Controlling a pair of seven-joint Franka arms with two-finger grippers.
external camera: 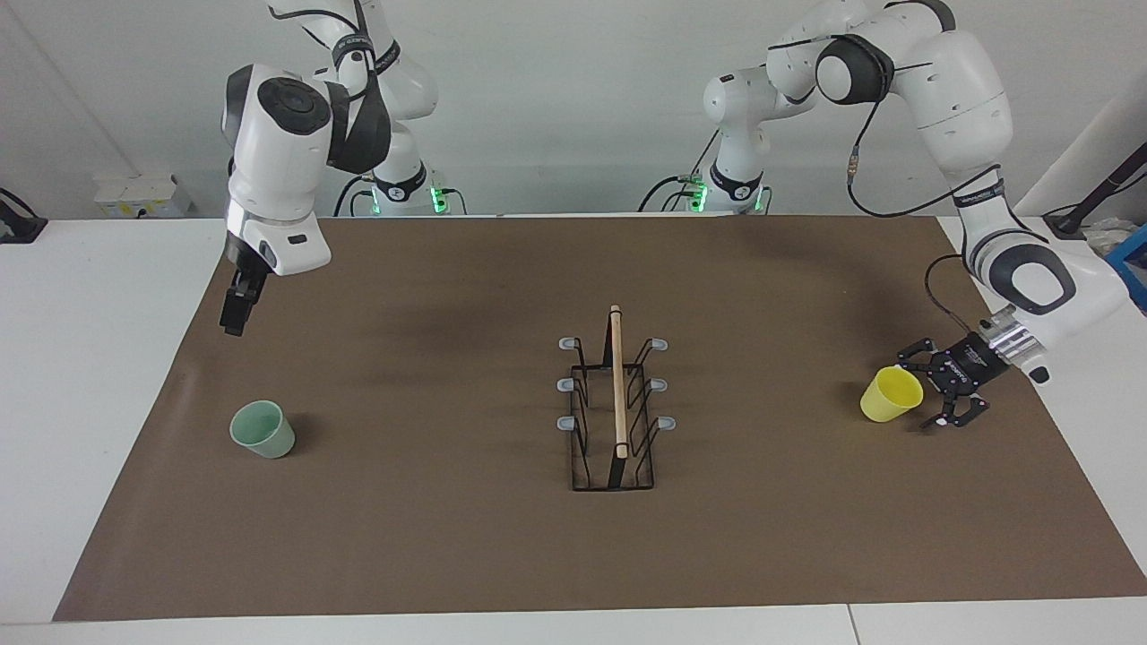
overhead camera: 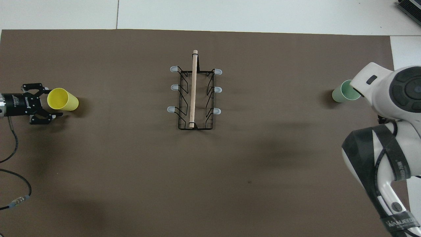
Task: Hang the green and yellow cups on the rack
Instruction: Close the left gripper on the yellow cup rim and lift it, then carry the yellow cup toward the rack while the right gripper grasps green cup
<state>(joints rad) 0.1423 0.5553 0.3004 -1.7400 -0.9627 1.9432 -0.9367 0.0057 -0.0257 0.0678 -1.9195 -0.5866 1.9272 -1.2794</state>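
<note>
The rack (external camera: 616, 385) stands in the middle of the brown mat, all of its prongs bare; it also shows in the overhead view (overhead camera: 194, 89). The yellow cup (external camera: 887, 399) stands mouth up toward the left arm's end of the table. My left gripper (external camera: 925, 391) is low beside it, open, with its fingers on either side of the cup's rim (overhead camera: 62, 99). The green cup (external camera: 263, 430) stands mouth up toward the right arm's end. My right gripper (external camera: 235, 315) hangs in the air over the mat. In the overhead view the right arm (overhead camera: 388, 95) covers part of the green cup (overhead camera: 342, 92).
A brown mat (external camera: 448, 537) covers most of the white table. A small white box (external camera: 143, 195) sits at the table's edge near the right arm's base. The left arm's cable (overhead camera: 13, 154) hangs in the air by the left gripper.
</note>
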